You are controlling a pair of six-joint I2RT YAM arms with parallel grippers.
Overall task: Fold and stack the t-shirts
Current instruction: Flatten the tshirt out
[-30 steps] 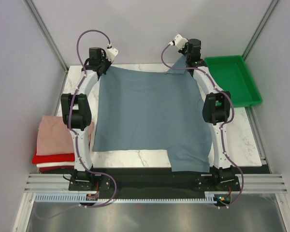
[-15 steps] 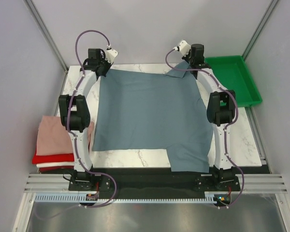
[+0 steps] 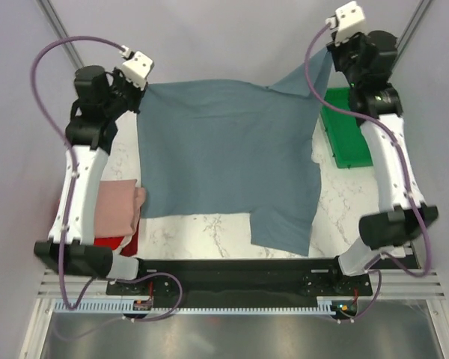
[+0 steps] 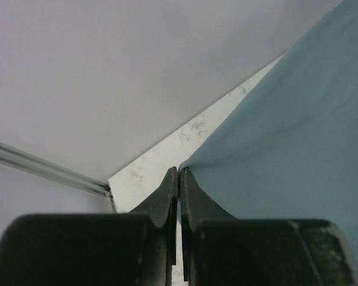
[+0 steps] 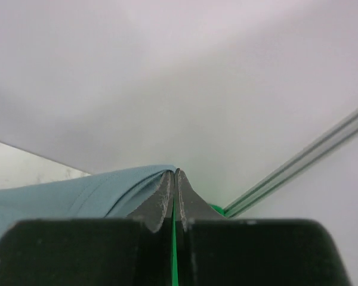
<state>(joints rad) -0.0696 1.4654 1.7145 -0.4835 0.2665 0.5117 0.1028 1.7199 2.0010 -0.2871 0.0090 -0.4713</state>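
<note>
Top external view shows the blue-grey shirt (image 3: 224, 164) held up by its far corners at 11 and 1 o'clock, its hem resting on the desk (image 3: 344, 202), probably so it hangs smooth for folding. The left fingers (image 4: 167, 196) and right fingers (image 5: 161, 196) are each pressed together, pinching a corner.

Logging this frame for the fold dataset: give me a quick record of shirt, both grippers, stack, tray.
shirt: blue-grey t-shirt, unfolded, hanging spread out, far edge held high
left gripper: jaws shut on its far-left corner
right gripper: jaws shut on its far-right corner
stack: pink shirt folded on red shirt, at the left
tray: green tray, far right, partly hidden
</note>
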